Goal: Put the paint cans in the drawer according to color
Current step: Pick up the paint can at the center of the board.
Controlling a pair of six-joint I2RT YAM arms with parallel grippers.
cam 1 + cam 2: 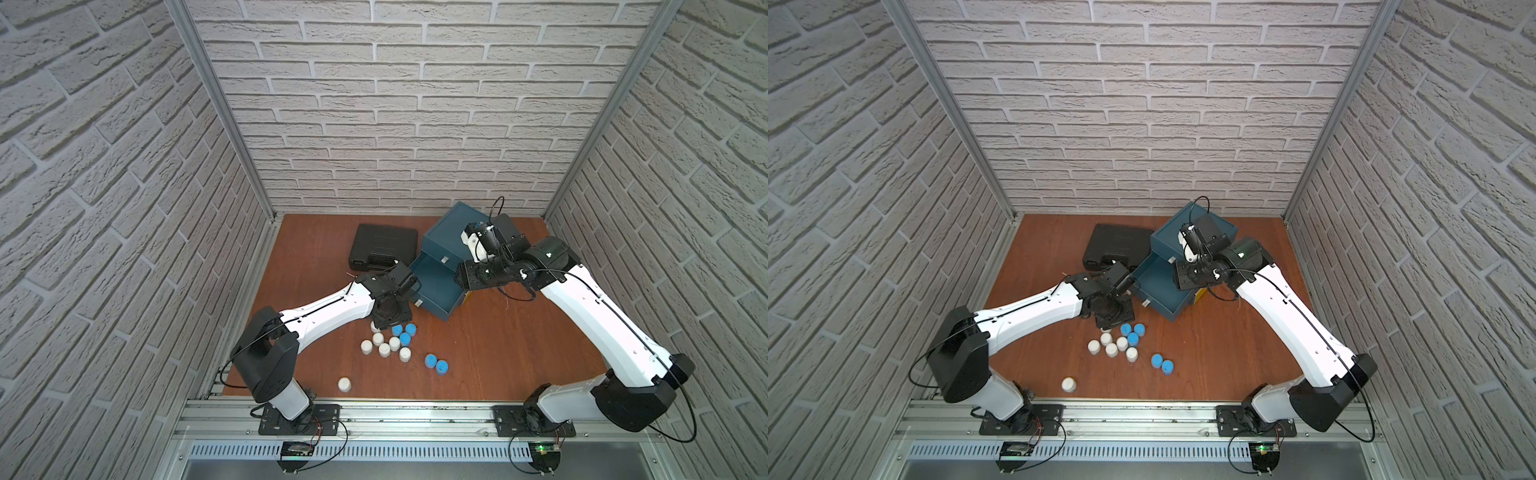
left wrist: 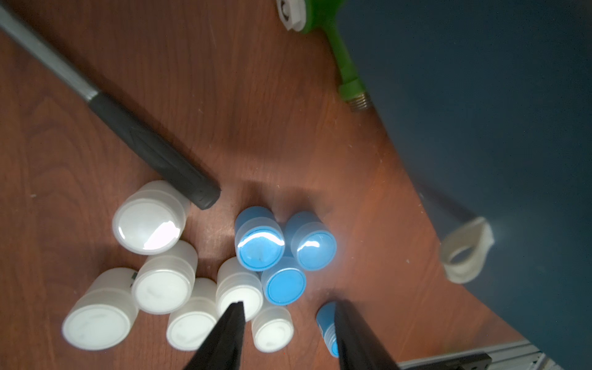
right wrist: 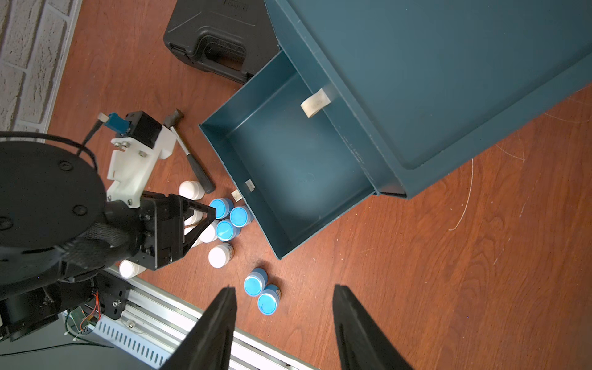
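Several white paint cans (image 1: 394, 344) (image 1: 1111, 349) (image 2: 150, 221) and three light blue ones (image 1: 405, 330) (image 1: 1133, 334) (image 2: 259, 243) stand clustered on the table. Two more blue cans (image 1: 436, 363) (image 3: 261, 291) sit apart, and a lone white can (image 1: 344, 384) stands near the front. My left gripper (image 2: 288, 304) (image 3: 198, 221) hangs open just above the cluster, with a white can (image 2: 272, 333) below the gap and nothing gripped. The teal drawer (image 1: 436, 282) (image 3: 288, 166) is pulled out and empty. My right gripper (image 3: 284, 288) is open and empty, high over the drawer.
A black case (image 1: 382, 247) lies behind the left arm. A hammer (image 2: 144, 141) (image 3: 192, 160) lies beside the white cans. A green spray gun (image 2: 339, 54) rests against the teal cabinet (image 3: 448, 80). An aluminium rail (image 1: 374, 415) runs along the table's front edge.
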